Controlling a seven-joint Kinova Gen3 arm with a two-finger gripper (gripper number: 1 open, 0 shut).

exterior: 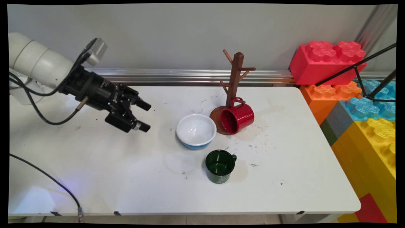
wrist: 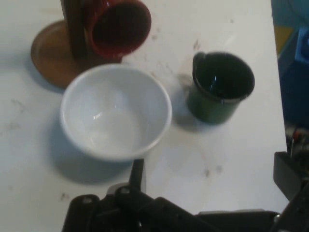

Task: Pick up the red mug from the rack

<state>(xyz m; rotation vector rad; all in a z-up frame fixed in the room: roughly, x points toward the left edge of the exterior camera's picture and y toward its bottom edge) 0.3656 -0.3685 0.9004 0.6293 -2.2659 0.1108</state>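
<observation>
My gripper [exterior: 146, 116] hangs open and empty above the table's left half, pointing right toward a white bowl [exterior: 196, 130] with a blue outside. That bowl is the nearest thing, a short way ahead of the fingertips. Behind it a red mug [exterior: 237, 117] hangs by its handle from a low peg of a wooden mug tree [exterior: 234, 80]. A dark green mug [exterior: 220, 166] stands upright in front of the bowl. In the hand view the bowl [wrist: 116, 111] is just beyond the gripper [wrist: 214, 174], with the red mug [wrist: 119, 26] above it and the green mug [wrist: 221, 84] to the right.
Large toy bricks, red [exterior: 326, 61], orange, blue and yellow [exterior: 373, 148], are stacked off the table's right edge, with black tripod legs [exterior: 364, 72] before them. A black cable [exterior: 47, 180] crosses the table's front left corner. A metal rail [exterior: 177, 76] runs along the wall.
</observation>
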